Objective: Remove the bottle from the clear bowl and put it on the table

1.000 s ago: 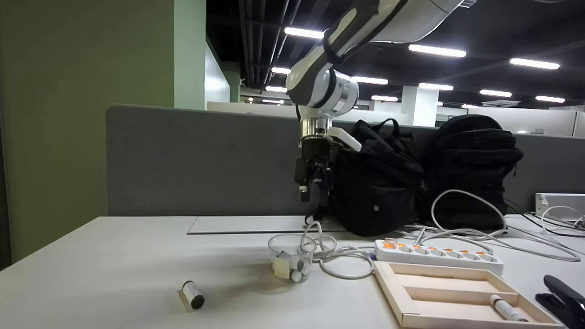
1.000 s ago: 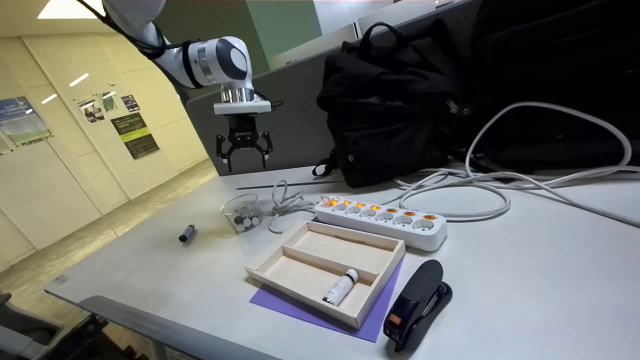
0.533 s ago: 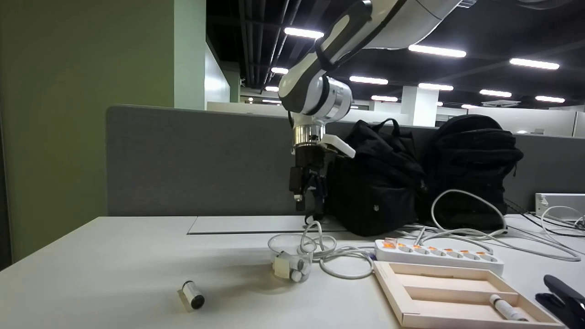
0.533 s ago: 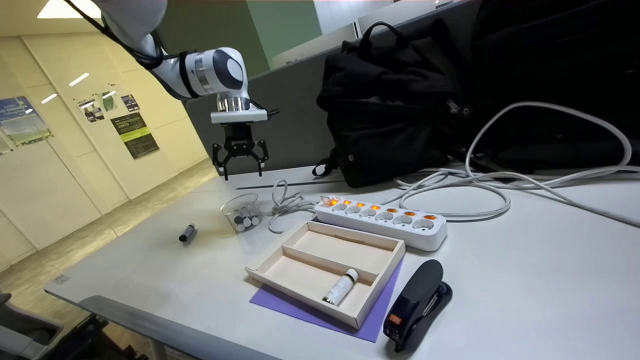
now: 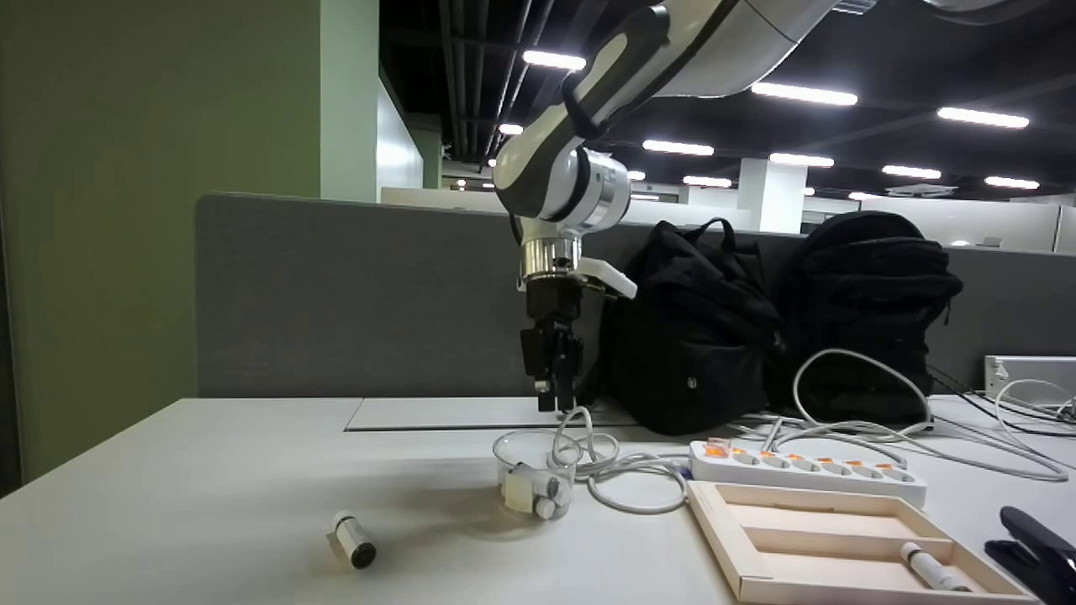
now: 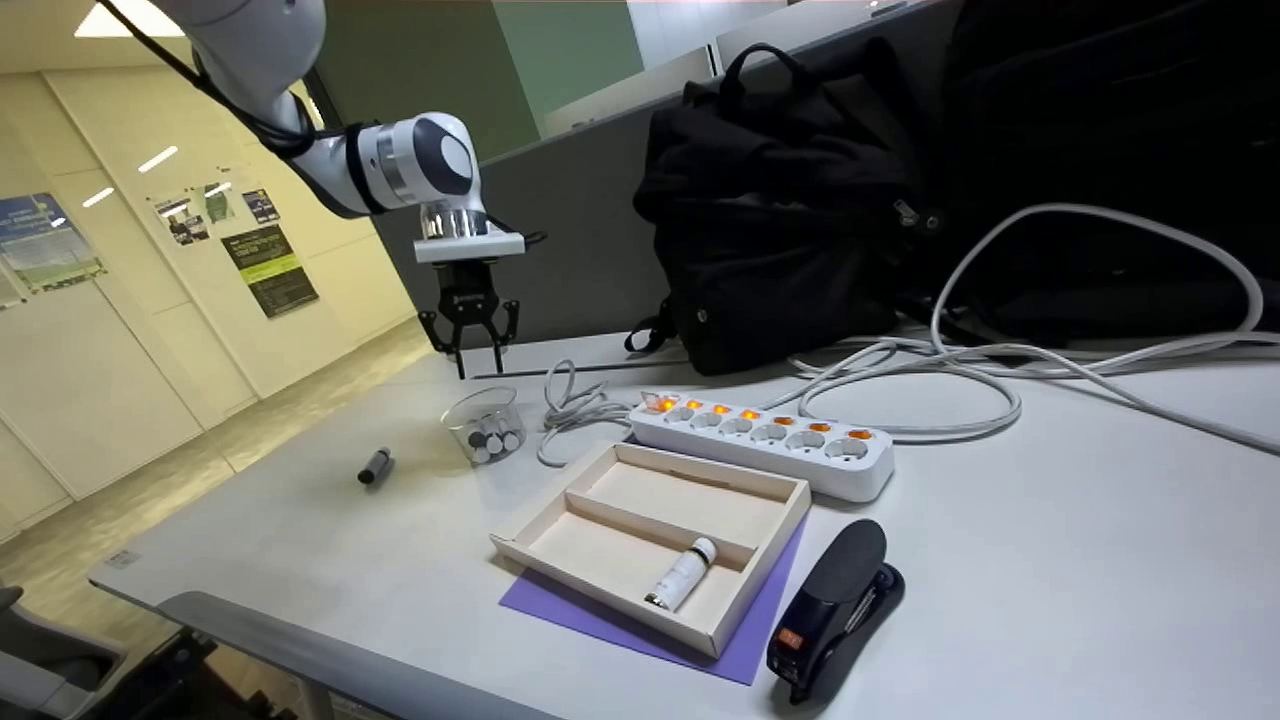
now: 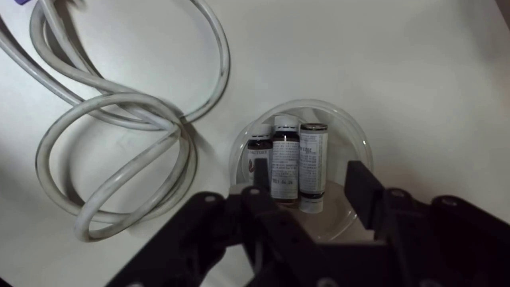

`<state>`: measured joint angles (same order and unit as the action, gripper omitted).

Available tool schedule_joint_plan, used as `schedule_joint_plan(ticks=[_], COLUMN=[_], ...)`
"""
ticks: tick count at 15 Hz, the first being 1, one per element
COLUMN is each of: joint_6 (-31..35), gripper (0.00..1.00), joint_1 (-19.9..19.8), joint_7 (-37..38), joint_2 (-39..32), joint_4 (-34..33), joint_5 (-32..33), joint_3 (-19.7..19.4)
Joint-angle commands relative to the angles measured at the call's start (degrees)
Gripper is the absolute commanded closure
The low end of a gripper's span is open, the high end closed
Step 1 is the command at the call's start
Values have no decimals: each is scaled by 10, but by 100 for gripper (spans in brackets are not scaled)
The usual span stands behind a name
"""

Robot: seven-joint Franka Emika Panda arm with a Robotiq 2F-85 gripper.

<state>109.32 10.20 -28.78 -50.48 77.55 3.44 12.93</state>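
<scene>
The clear bowl [image 5: 507, 460] stands on the pale table [image 5: 252, 496]. It also shows in an exterior view [image 6: 455, 420] and in the wrist view [image 7: 352, 131]. Several small bottles lie side by side in it, among them a right-hand bottle [image 7: 313, 161], a middle bottle [image 7: 285, 169] and a left bottle [image 7: 257, 153], partly covered by a finger in the wrist view. My gripper [image 7: 307, 175] points down above the bowl, open and empty. It also shows above the bowl's height in both exterior views [image 5: 556, 407] [image 6: 480, 371]. Its fingers are apart and touch nothing.
A bottle [image 5: 354, 542] lies on the table beside the bowl. A coiled cable [image 5: 639, 483] lies close to the bowl's other side. A power strip [image 6: 760, 440], a wooden tray [image 6: 560, 500] holding a bottle [image 6: 682, 573], a stapler [image 6: 840, 610] and black backpacks [image 5: 689, 336] stand further along.
My gripper has come down and shifted slightly left in both exterior views. Its fingers have moved closer together but stay apart. The bowl and bottles have not moved.
</scene>
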Motion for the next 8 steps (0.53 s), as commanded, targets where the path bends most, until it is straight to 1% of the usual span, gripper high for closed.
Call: schedule_joint_plan(ticks=[1, 4, 5, 8], joint_6=[-6, -11, -14, -20], gripper=[75, 97, 100, 100], joint_1=[1, 1, 2, 6], joint_7=[-18, -29, -33, -44], joint_2=[-19, -39, -47, -68], joint_4=[-19, -29, -34, -47], joint_5=[6, 5, 5, 6], joint_3=[4, 6, 6, 7])
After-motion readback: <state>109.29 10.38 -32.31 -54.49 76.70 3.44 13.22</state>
